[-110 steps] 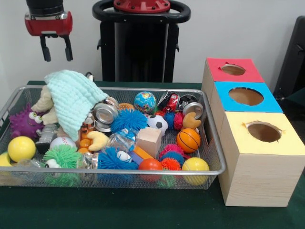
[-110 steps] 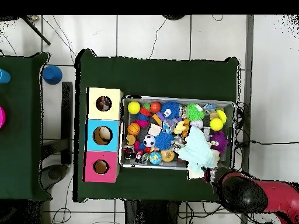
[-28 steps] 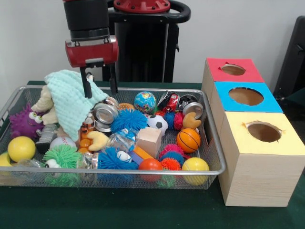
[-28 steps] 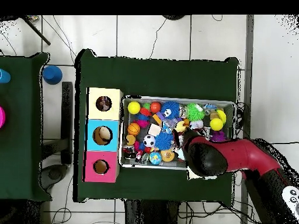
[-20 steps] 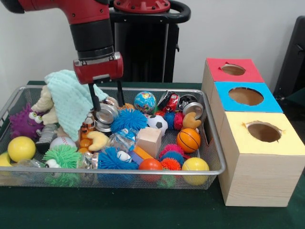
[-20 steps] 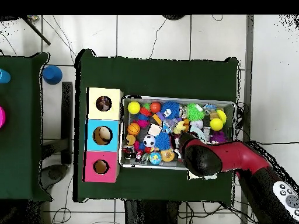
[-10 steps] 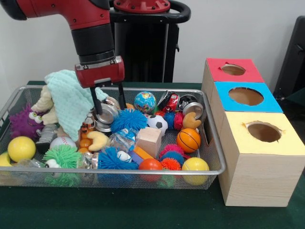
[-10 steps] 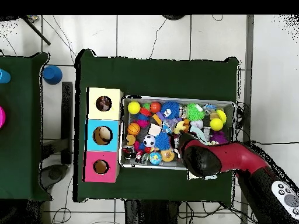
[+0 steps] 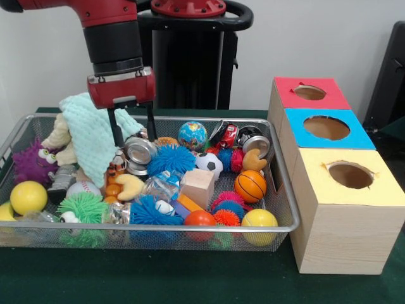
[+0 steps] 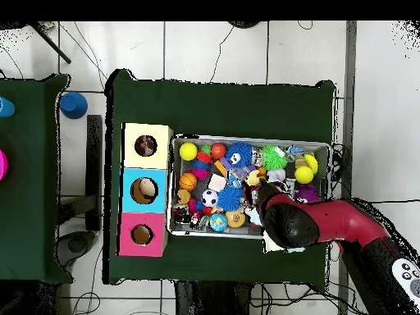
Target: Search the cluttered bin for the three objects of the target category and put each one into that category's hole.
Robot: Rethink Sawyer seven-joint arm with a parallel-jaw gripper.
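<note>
The green table [image 9: 190, 282] holds a wire bin [image 9: 278, 190] full of toys, and just beside the bin sit three wooden boxes in a row with a red top [image 9: 316, 104], a blue top [image 9: 354, 136] and a yellow top [image 9: 386, 190], each with a round hole. The red arm's gripper [image 9: 133, 129] hangs over the bin's back part with its two fingers apart and nothing held. Its tips are just above a shiny metal tin [image 9: 139, 152], beside a light green cloth [image 9: 95, 136].
</note>
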